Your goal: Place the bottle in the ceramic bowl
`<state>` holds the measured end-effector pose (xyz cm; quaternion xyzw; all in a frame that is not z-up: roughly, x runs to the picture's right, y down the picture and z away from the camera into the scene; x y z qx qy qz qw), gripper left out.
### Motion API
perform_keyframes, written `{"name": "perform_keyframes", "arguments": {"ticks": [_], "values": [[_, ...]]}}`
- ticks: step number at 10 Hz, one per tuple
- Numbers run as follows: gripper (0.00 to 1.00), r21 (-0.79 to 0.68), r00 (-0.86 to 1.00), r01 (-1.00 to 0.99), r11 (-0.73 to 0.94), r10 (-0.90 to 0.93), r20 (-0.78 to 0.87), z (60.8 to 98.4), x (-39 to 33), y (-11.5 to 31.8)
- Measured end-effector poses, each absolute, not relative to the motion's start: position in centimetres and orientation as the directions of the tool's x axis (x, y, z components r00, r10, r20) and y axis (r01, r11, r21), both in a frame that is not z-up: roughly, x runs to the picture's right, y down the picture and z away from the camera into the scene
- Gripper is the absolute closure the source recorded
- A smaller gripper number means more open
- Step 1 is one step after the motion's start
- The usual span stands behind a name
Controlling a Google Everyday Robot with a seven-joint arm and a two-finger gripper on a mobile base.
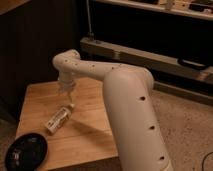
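We're at the reach step: our tool (68, 90) hangs open and empty above the small clear plastic bottle (59, 119) lying on the wooden counter (40, 100) near the glossy black ceramic bowl (26, 151), so next we'd lower and pinch.

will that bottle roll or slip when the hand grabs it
The bottle lies on its side on the wooden table, so a nudge would probably roll it. Slim clear plastic: likely light, possibly slippery. The hand hovers just above one end, holding nothing.
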<state>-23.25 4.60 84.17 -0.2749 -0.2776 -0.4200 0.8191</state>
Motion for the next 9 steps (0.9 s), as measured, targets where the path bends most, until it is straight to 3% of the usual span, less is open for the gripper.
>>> {"name": "perform_keyframes", "arguments": {"ticks": [9], "values": [[0.35,-0.225,0.451,0.845,0.485,-0.421,0.787,83.2,-24.2,10.9]]}}
